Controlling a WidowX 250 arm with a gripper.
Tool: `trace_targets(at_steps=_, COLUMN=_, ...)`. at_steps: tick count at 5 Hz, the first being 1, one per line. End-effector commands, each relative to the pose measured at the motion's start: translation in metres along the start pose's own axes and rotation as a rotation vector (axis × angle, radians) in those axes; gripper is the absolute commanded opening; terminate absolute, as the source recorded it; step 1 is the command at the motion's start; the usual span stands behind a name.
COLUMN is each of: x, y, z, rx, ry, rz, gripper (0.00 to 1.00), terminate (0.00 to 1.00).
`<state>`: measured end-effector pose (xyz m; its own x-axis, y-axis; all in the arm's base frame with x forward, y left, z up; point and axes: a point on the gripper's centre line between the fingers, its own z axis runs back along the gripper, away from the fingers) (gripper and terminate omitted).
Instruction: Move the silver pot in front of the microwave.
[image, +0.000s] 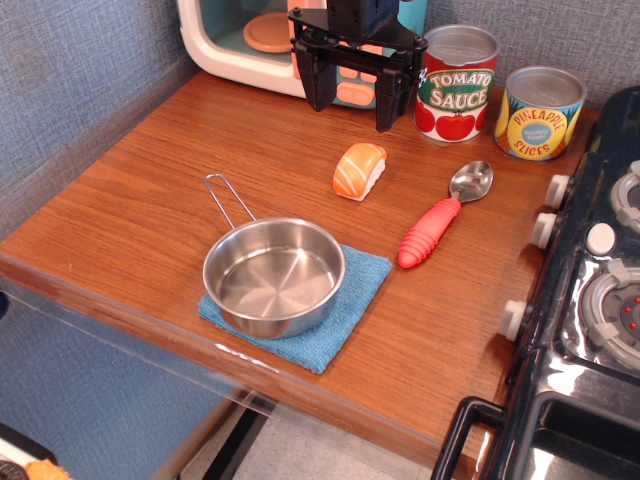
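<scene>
Nothing of the task is judged to be done yet: the silver pot (274, 276) is seen near the front edge of the tabletop (150, 200), resting on a blue cloth (352, 300), its wire handle pointing back and to the left. The gripper (357, 102) is held high at the back, in front of the microwave (250, 40), with its fingers (318, 85) spread wide and nothing between them. The step in hand is taken to be the approach. For the next move, the arm would have to be brought forward and down over the pot, and the rim or handle gripped.

Between pot and microwave, a piece of toy sushi (359, 170) is lying, and a red-handled spoon (440, 220) to its right; both would probably have to be cleared by lifting the pot rather than sliding it. Two tin cans (500, 95) stand beside the microwave, and a black stove (590, 300) borders the right side.
</scene>
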<state>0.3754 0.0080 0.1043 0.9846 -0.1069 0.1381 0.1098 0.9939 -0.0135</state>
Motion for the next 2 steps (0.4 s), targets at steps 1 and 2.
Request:
trace_targets(at_steps=1, x=0.0, y=0.0, z=0.0, rx=0.0, ry=0.0, rz=0.0, gripper=1.0, terminate=0.0)
trace_targets(at_steps=2, x=-0.031, y=-0.02, z=-0.004, rx=-0.045, ry=0.032, rz=-0.065, gripper=1.0, terminate=0.0)
